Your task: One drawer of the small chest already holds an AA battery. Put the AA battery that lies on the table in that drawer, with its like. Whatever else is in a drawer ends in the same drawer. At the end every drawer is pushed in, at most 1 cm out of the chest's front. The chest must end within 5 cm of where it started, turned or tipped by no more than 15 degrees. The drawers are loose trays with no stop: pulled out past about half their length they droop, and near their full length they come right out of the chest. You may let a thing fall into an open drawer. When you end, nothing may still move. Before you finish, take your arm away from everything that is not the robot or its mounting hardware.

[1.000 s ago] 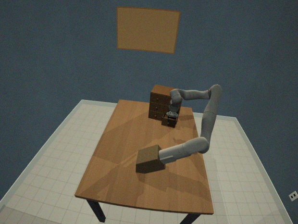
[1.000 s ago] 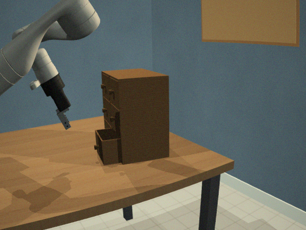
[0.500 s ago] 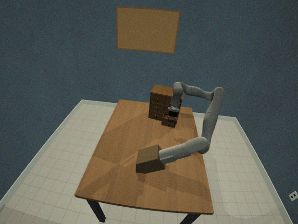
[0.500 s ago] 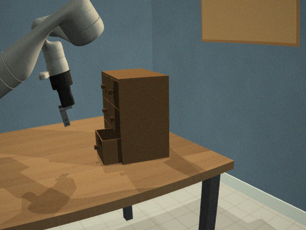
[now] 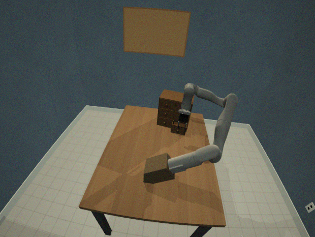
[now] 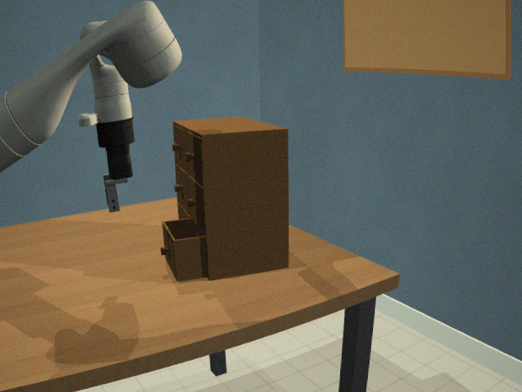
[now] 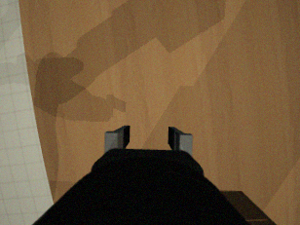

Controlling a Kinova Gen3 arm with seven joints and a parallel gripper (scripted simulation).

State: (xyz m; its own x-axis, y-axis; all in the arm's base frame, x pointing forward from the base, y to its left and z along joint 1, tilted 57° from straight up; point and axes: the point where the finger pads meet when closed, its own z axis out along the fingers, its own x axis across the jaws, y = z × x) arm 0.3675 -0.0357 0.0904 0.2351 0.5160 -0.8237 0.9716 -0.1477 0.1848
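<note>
The open brown wooden drawer (image 5: 178, 129) (image 6: 189, 256) should slide lightly by its knob (image 5: 178, 130) (image 6: 164, 251); the black-and-grey claw (image 5: 182, 125) (image 6: 113, 207) (image 7: 148, 134) stands apart, gripping nothing.

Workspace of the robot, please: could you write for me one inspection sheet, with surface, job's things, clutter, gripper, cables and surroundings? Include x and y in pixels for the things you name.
Surface: wooden table (image 5: 137, 142) (image 6: 97, 240) (image 7: 151, 72), shadows across it.
Job's things: chest (image 5: 170, 94) (image 6: 247, 202) upright; one bottom drawer (image 5: 177, 130) (image 6: 189, 259) pulled out, its inside too dark to read; other visible drawers look pushed in. No AA battery can be made out.
Clutter: nothing seen.
Gripper: open (image 5: 182, 126) (image 7: 149, 137), nothing between the fingers, raised in front of the chest.
Cables: nothing seen.
Surroundings: blue wall (image 5: 63, 63) (image 6: 401, 168) with a framed board (image 5: 156, 31) (image 6: 426, 34); pale tiled floor (image 5: 58, 142) (image 6: 405, 336) (image 7: 15, 145).
</note>
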